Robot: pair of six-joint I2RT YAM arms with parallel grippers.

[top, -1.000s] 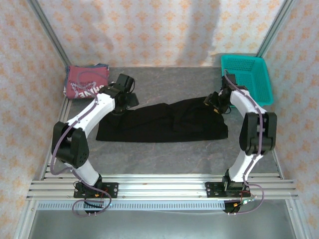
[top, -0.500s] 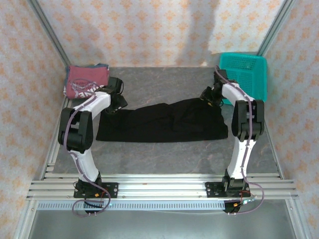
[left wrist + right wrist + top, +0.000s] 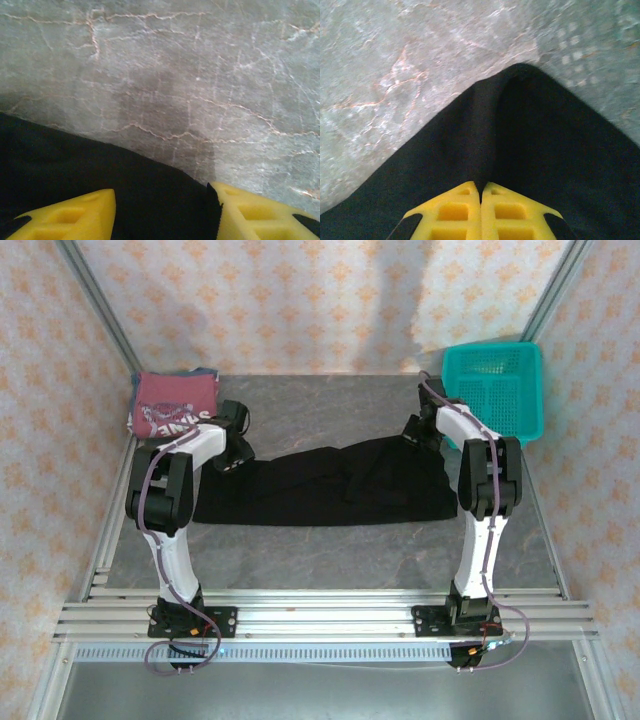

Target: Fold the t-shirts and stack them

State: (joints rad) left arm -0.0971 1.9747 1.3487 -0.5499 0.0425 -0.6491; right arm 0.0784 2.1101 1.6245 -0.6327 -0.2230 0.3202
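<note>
The black t-shirt (image 3: 330, 485) lies spread lengthwise across the middle of the table. My left gripper (image 3: 234, 447) is at its far-left corner, open, with the black cloth edge (image 3: 100, 175) lying between the yellow fingers (image 3: 70, 217). My right gripper (image 3: 415, 430) is at the shirt's far-right corner, shut on a pinched ridge of black cloth (image 3: 490, 130), its gripper tips (image 3: 481, 192) pressed together. The dark red t-shirt (image 3: 172, 405) with white lettering sits folded at the back-left corner.
A teal mesh basket (image 3: 497, 390) stands at the back right, close behind the right arm. Patterned walls enclose the grey marble table (image 3: 320, 405) on three sides. Bare tabletop runs behind and in front of the black shirt.
Both arms have drawn up and reached farther back. The left gripper slid to the shirt's far-left corner; the right gripper moved back and left with the cloth. The basket shifted slightly.
</note>
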